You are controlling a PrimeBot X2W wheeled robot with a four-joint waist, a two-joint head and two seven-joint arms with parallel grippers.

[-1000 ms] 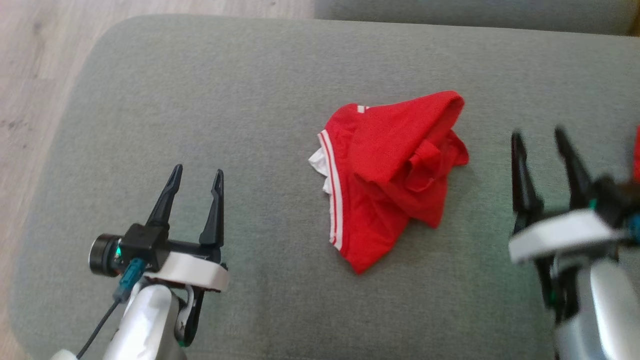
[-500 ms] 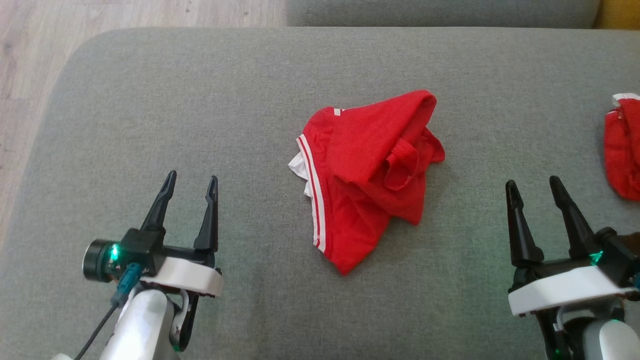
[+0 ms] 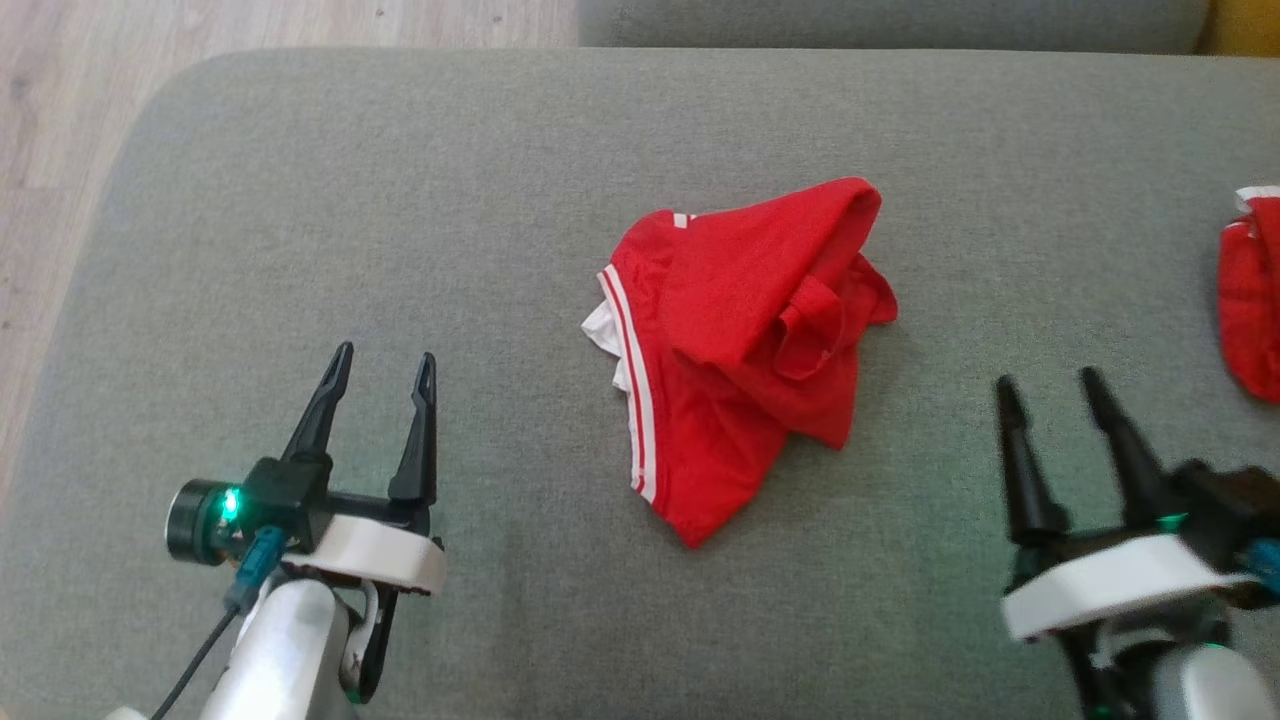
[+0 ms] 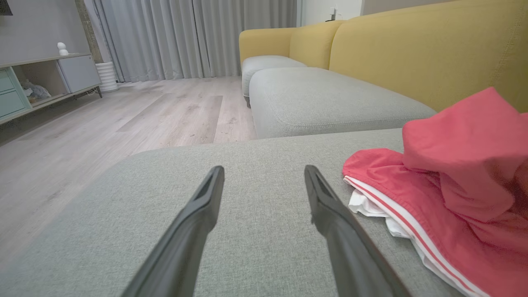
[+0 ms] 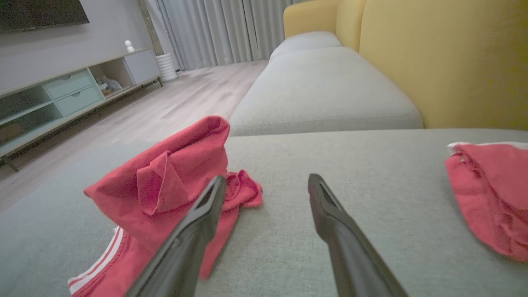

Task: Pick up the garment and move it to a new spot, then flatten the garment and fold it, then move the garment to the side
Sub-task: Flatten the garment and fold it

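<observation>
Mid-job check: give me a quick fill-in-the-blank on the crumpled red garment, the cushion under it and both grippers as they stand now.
1. The crumpled red fabric garment lies on a ____ upholstered cushion.
2. The stripes along its edge are ____.
3. The left gripper and the right gripper both stand with jaws ____.
4. A second red cloth lies to the garment's ____, by the robot's own sides.

Missing words: grey; white; open; right.

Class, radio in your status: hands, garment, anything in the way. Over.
Left hand open, empty. Right hand open, empty. Red garment crumpled on grey cushion between them, untouched. Second red garment far right, lying apart.
</observation>
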